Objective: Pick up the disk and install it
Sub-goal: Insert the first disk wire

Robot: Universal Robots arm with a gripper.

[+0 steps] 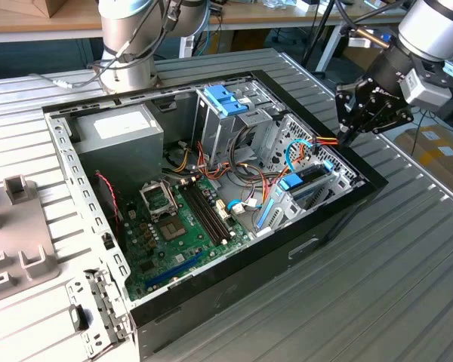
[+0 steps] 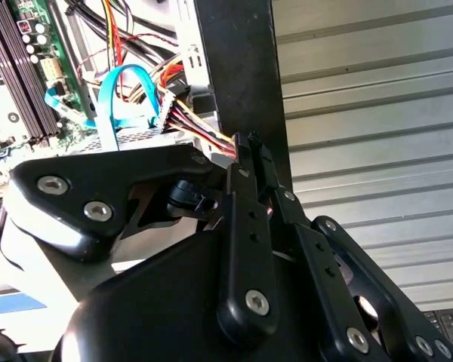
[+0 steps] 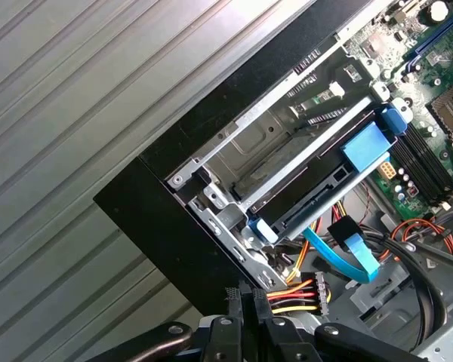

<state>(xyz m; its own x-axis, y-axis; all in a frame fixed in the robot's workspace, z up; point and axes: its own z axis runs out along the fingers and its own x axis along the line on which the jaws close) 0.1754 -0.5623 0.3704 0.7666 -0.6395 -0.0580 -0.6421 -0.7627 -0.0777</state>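
Black steel frames the open computer case [image 1: 211, 286], and we take its rim as our landmark. Our gripper [image 1: 346, 138] hangs just above that rim at the corner toward the exterior view's right, its fingers [image 2: 245, 226] nearly closed with a bundle of wires pinched between them. Just inside the rim there, that bundle of red, yellow and black wires [image 3: 291, 290] ends in a plug close to the fingertips, and a flat blue cable [image 3: 346, 253] loops beside it. We see the disk [image 3: 317, 192] already lying in the metal bay [image 3: 234, 147] against the case's inner wall, its blue rails [image 3: 366, 147] showing at the ends and its label hidden. Outside the rim, the ribbed metal table [image 1: 377, 286] gives open room; inside, cables and the bay's edges crowd the gripper.
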